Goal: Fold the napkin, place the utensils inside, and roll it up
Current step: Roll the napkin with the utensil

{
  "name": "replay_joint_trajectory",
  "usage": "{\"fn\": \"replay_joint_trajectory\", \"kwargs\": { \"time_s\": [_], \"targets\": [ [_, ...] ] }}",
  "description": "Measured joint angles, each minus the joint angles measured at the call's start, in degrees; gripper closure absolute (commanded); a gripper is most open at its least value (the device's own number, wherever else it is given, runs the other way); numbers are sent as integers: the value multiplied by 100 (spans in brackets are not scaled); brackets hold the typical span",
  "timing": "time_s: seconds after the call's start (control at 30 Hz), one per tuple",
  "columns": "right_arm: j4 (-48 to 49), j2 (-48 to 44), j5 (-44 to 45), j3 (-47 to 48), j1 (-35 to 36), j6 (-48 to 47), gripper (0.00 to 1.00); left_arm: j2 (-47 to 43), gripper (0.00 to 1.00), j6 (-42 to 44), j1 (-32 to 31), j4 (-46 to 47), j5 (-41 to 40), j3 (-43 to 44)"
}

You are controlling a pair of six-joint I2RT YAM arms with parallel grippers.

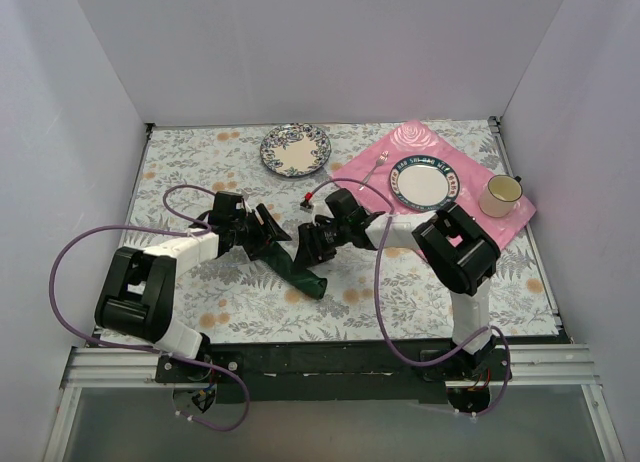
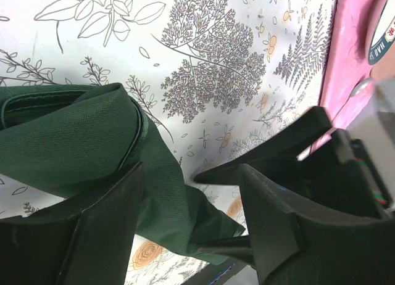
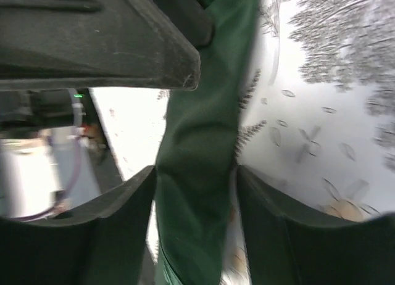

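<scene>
The dark green napkin (image 1: 306, 274) lies bunched into a long roll on the floral cloth, between my two grippers. My left gripper (image 1: 271, 246) stands open around it. In the left wrist view the napkin (image 2: 74, 143) rests against the left finger (image 2: 105, 229) and stays apart from the right one, inside the left gripper (image 2: 191, 174). My right gripper (image 1: 313, 244) straddles the roll from the other side. In the right wrist view the napkin (image 3: 197, 143) runs between the parted fingers of the right gripper (image 3: 195, 171). No utensils show in the napkin.
A patterned plate (image 1: 296, 149) sits at the back. A pink rose placemat (image 1: 505, 220) at the right carries a blue-rimmed plate (image 1: 424, 183), a cream cup (image 1: 502, 194) and a silver fork (image 1: 378, 166). White walls enclose the table.
</scene>
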Motion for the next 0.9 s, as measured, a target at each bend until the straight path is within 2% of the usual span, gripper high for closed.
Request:
{"fn": "replay_joint_trajectory", "kwargs": {
  "time_s": [0.17,0.37,0.63,0.9],
  "targets": [
    [-1436,-391,708,387,13,-1224,29,70,39,39,0,55,26,2],
    [-2013,-442,1132,553,179,-1853,28,188,38,109,0,50,116,101],
    [-1930,-546,1569,452,503,-1989,30,358,37,116,11,142,175,142],
    [-1556,-1058,2138,-245,535,-2013,32,557,37,175,101,15,315,358]
  ]
}}
